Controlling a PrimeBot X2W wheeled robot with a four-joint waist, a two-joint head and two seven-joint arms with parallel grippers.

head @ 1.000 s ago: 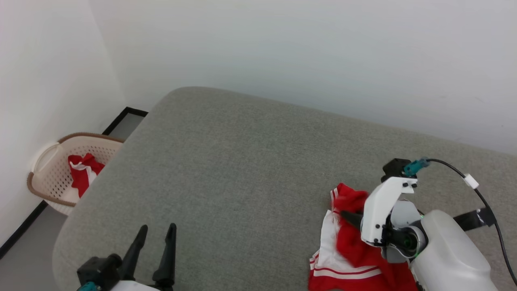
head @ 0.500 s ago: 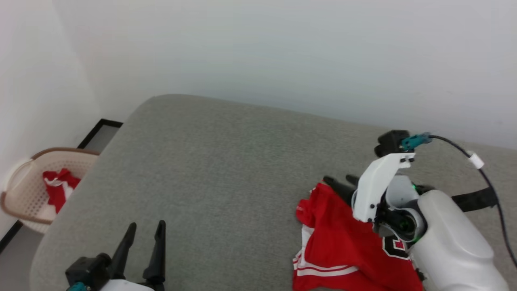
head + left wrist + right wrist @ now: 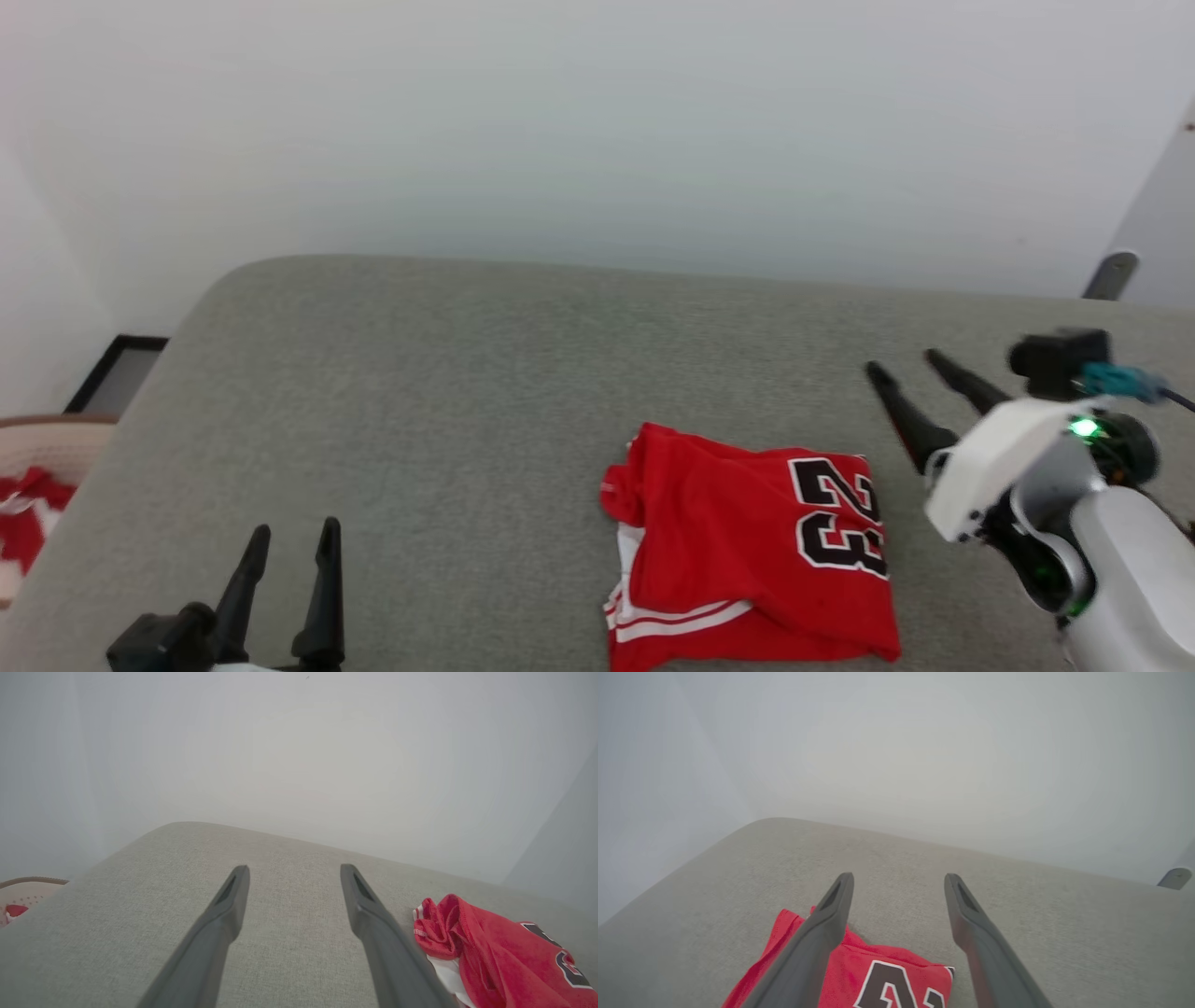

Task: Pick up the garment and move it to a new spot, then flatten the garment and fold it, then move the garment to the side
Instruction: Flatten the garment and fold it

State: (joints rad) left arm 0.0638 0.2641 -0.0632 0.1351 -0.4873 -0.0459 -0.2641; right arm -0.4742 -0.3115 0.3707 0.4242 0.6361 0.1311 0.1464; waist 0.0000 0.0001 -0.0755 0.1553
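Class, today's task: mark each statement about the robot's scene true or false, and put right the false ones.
1. The garment lies on the grey cushion. True.
2. The right gripper is clamped on the garment. False: its jaws stand open and empty, beside the garment.
3. The garment's number reads 23. True.
4. The left gripper is shut. False: it is open, holding nothing.
5. The basket sits at the head view's right edge. False: it is at the left edge.
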